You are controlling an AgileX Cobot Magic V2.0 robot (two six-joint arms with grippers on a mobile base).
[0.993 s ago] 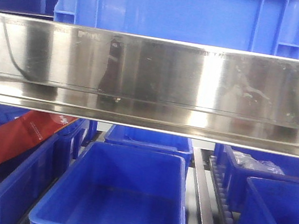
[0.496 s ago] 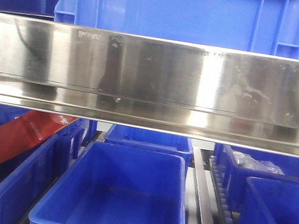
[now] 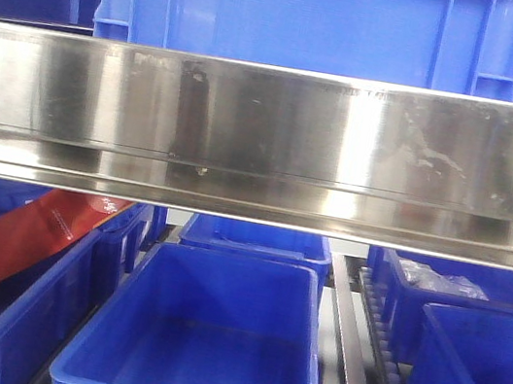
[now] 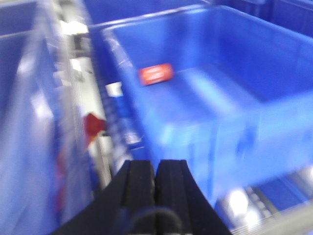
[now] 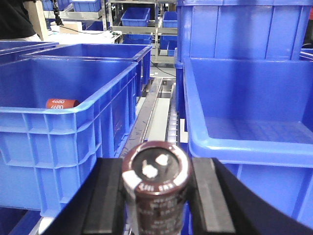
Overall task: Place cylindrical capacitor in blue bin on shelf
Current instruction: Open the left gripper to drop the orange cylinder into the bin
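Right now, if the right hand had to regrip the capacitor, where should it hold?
On the curved side wall of the cylindrical capacitor, one finger from each side, as the right hand grips it: it stands upright, and its flat top gives no hold.

A long red carton (image 3: pixel 11 245) lies tilted at my lower left. A crumpled clear bag (image 3: pixel 439 279) sits at right. Elsewhere, a red cylinder (image 5: pixel 62 104) reads 4680.
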